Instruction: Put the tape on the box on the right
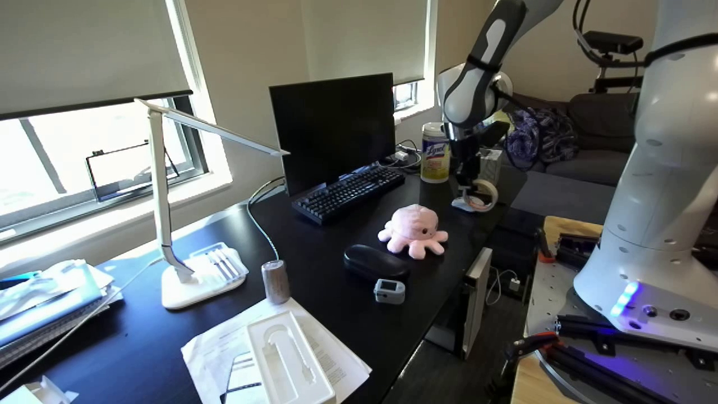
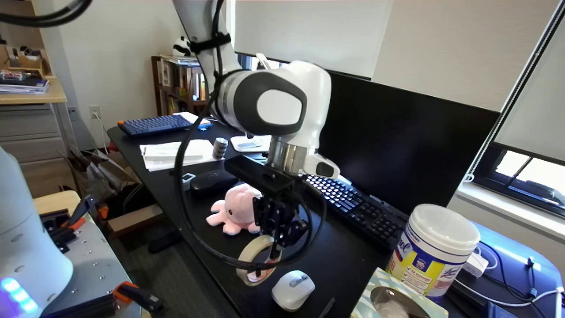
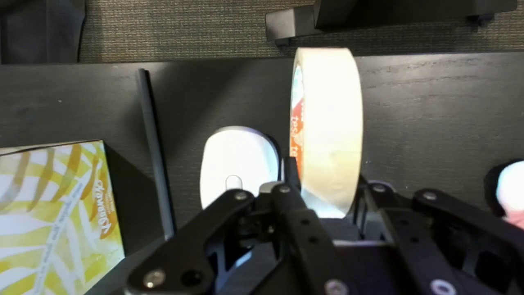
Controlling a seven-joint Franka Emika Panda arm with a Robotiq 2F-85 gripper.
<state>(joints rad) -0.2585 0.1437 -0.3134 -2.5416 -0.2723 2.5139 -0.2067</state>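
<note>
The left edge of the wrist view cuts off the box [image 3: 61, 213], printed with yellow and white leaves. Next come a slim dark rod [image 3: 154, 151] and a smooth, rounded white mouse [image 3: 235, 164], partly covered by the tool [image 3: 327, 180], which is closed firmly on the tape [image 3: 331, 114], a pale matte ring over the black, grained surface [image 3: 430, 123]; whether they touch is unclear. Far right, a pink plush toy [image 3: 512, 188] is mostly cropped.

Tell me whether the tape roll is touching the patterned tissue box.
Apart. The wrist view shows it plainly: a white mouse, a dark rod and bare desk appear between the tape roll and the tissue box.
</note>
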